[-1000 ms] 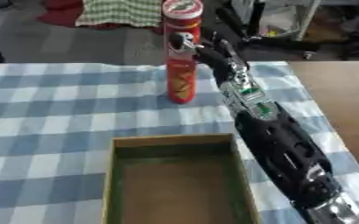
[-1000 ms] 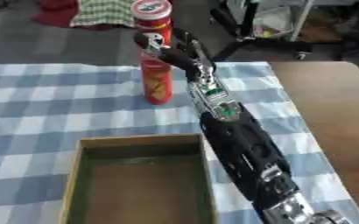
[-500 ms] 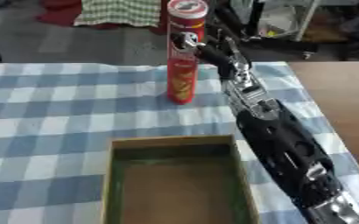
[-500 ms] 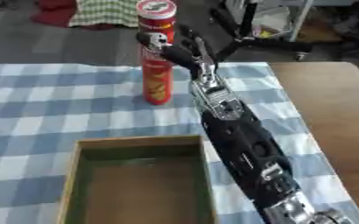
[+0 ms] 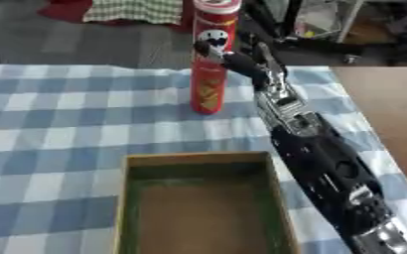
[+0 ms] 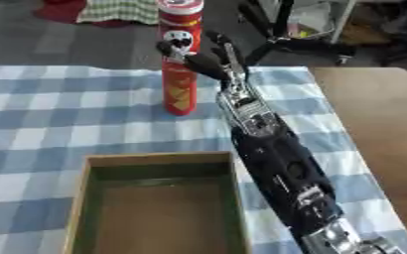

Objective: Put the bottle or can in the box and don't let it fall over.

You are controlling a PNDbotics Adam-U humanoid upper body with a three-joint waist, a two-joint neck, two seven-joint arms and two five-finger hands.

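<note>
A blue-and-white checked cloth covers the table, bare brown top at 3 o'clock. Beyond, grey floor; green checked fabric at 11 o'clock.

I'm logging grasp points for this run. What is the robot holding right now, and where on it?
The right hand is at the tall red can, fingers round its middle; they have not closed on it.
</note>
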